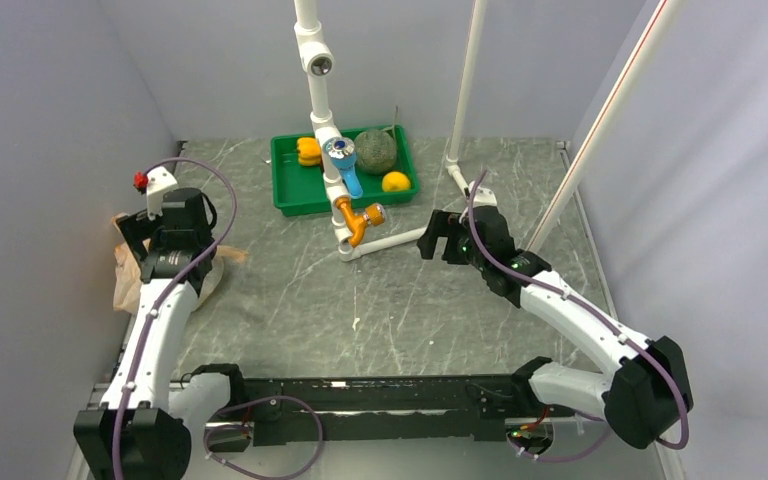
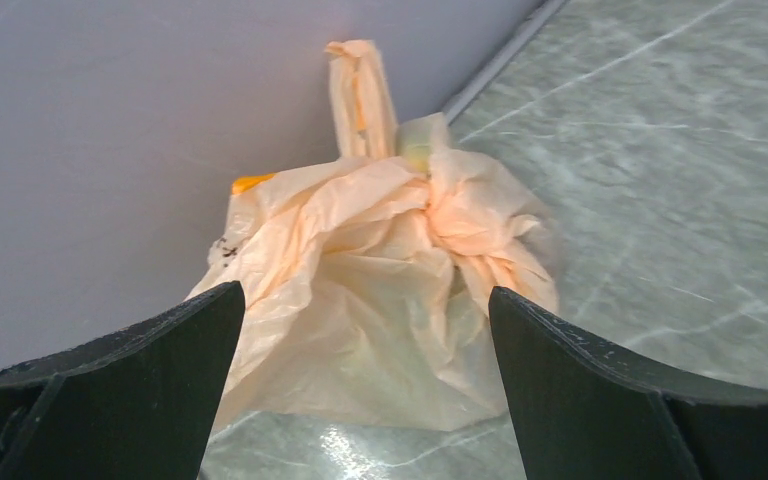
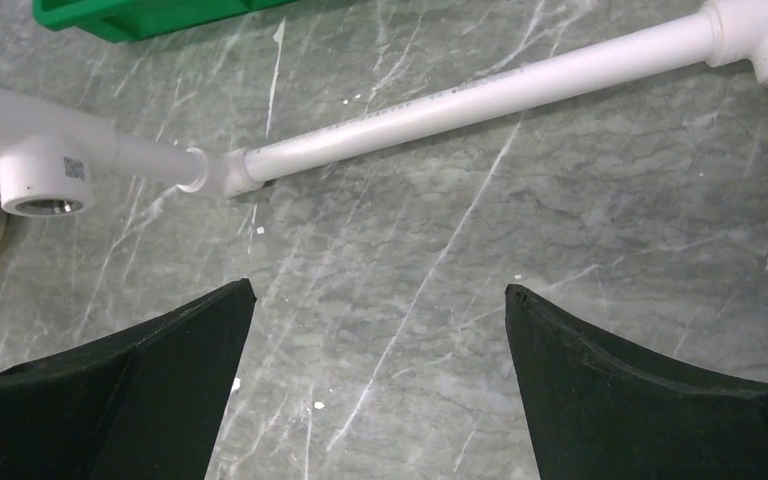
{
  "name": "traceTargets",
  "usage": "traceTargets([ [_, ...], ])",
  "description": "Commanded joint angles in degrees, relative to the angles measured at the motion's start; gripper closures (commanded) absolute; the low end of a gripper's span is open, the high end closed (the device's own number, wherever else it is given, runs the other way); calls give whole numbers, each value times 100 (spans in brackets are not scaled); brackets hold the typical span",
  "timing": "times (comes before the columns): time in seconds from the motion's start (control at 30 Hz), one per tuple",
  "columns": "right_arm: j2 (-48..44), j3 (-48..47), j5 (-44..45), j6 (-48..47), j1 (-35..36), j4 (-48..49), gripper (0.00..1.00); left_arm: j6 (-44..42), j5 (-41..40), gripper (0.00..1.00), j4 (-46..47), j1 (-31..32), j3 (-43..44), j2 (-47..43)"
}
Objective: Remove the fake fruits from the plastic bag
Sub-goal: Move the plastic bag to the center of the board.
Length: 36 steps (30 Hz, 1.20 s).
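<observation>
The plastic bag (image 2: 380, 290) is a crumpled peach-beige bundle, bunched at its top, lying on the table against the left wall. In the top view it (image 1: 125, 285) shows partly under my left arm. Fake fruits show in the open in the green tray; a pale green patch (image 2: 417, 138) shows at the bag's top and I cannot tell what it is. My left gripper (image 2: 365, 293) is open, its fingers on either side of the bag and short of it; in the top view it (image 1: 132, 240) is at the left wall. My right gripper (image 3: 380, 290) is open and empty over bare table, mid-right in the top view (image 1: 438, 238).
A green tray (image 1: 290, 195) at the back holds a lobed yellow pepper (image 1: 308, 150), a netted melon (image 1: 376, 150) and a round yellow-orange fruit (image 1: 395, 181). A white pipe frame (image 1: 390, 242) lies on the table just ahead of my right gripper, seen in the right wrist view (image 3: 480, 95).
</observation>
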<state>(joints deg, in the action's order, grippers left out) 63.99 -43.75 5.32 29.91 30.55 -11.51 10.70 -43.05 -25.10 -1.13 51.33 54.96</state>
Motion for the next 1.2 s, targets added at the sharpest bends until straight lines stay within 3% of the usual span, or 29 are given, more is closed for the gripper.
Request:
traceTargets([
  [0.0,144,-307,-100,119,23,262,0,299,-1182,0,150,-206,20,175],
  [0.17,202,-545,-61,91,20,-26,0,1150,-1815,1,-708,-688,438,764],
  [0.37,42,-327,-457,-99,22,321,0,1086,-1083,1,-462,-1042,318,764],
  [0.57,79,-494,-486,-118,18,246,0,1212,-1089,1,-619,-1171,409,963],
  [0.8,41,-463,-506,-78,18,343,0,1359,-463,8,-791,-1490,560,1369],
  [1.03,156,-538,-505,-116,21,226,0,1357,353,3,-846,-1686,688,1723],
  [1.17,141,-563,-506,-87,26,152,0,1286,715,16,-821,-1733,730,1798],
])
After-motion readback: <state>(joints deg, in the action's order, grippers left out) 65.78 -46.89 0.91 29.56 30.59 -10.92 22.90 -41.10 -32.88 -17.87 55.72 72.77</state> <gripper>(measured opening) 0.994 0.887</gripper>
